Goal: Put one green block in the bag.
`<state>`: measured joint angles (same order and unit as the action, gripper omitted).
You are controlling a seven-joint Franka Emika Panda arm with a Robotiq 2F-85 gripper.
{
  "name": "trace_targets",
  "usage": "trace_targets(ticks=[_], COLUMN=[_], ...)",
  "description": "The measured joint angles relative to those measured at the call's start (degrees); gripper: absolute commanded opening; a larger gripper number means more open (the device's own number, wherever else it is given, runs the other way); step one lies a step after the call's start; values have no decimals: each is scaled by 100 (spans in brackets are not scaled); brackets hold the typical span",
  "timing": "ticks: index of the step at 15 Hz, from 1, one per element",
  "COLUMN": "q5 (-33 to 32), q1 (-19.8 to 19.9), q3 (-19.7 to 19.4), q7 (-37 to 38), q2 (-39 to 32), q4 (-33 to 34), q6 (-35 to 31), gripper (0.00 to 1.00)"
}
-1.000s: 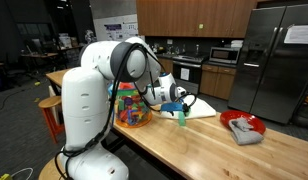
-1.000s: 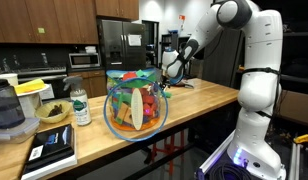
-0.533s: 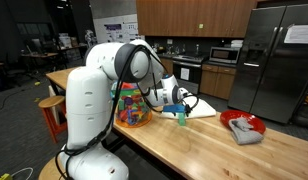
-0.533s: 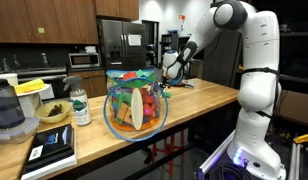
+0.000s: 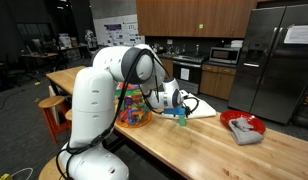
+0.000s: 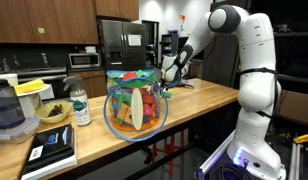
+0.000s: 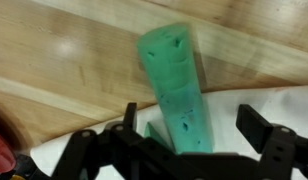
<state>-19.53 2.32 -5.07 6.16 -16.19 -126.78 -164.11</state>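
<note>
— Green block (image 7: pixel 176 85): where is it, and does the gripper (image 7: pixel 189 125) have it?
— Not yet, I think. In the wrist view it lies flat on its long side, just where the white sheet (image 7: pixel 222 125) meets the wooden table (image 5: pixel 199 148). The jaws are wide open, with one finger on each side. As far as I can see, neither finger touches it.
— So what can go wrong?
— The block is about in the middle, between the fingers. When they close, one finger could still arrive first and push. A long piece lying flat is unlikely to tip, but it may slide away before the other finger comes.
— And the edge of the sheet?
— The block lies half on it, so it may lean a little. I cannot tell this for sure.
— And after the grasp?
— The bag (image 6: pixel 134 100) is close by on the same table, and it looks soft. A block held only near its top could turn in the fingers, or hit the rim and fall outside.
</note>
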Motion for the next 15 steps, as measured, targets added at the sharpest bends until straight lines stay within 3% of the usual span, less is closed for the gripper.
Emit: trace_targets(ticks=[7, 10, 15], q5=[184, 186, 186], q1=[-1, -1, -33], q3=[-41, -43, -43], q7=[-186, -244, -351], q2=[-83, -86, -85], q4=[38, 66, 208], q6=[36, 100, 566], gripper=[22, 16, 16])
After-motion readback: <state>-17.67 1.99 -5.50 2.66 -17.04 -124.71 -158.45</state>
